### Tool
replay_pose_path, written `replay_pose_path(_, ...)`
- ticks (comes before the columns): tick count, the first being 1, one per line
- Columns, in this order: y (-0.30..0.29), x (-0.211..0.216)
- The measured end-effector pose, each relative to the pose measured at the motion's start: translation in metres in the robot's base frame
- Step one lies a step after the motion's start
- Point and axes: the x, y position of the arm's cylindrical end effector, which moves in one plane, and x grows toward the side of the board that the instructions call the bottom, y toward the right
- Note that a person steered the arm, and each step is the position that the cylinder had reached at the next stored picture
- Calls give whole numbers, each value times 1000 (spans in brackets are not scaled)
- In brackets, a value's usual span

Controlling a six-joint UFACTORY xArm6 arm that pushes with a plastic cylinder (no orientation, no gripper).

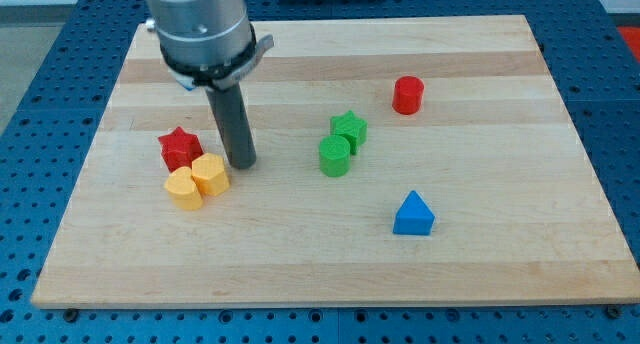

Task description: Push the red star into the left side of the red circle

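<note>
The red star (180, 146) lies on the wooden board at the view's left. The red circle (407, 94), a short red cylinder, stands far off at the view's upper right. My tip (242, 165) rests on the board just right of the red star and of the yellow hexagon-like block, close to both; I cannot tell whether it touches them. The rod rises to the arm's grey end at the view's top left.
A yellow hexagon-like block (184, 189) sits against the yellow heart, below the red star. A green star (349, 129) and a green cylinder (335, 155) sit together in the middle. A blue triangle (413, 214) lies at the lower right. The board (320, 274) has blue perforated table around it.
</note>
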Motion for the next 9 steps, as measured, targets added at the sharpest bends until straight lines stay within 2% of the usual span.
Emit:
replay_pose_path(1, -28, -54)
replay_pose_path(2, -105, -53)
replay_pose_path(3, -153, -16)
replay_pose_path(4, -121, 18)
replay_pose_path(5, -70, 22)
replay_pose_path(8, 21, -56)
replay_pose_path(9, 32, -88)
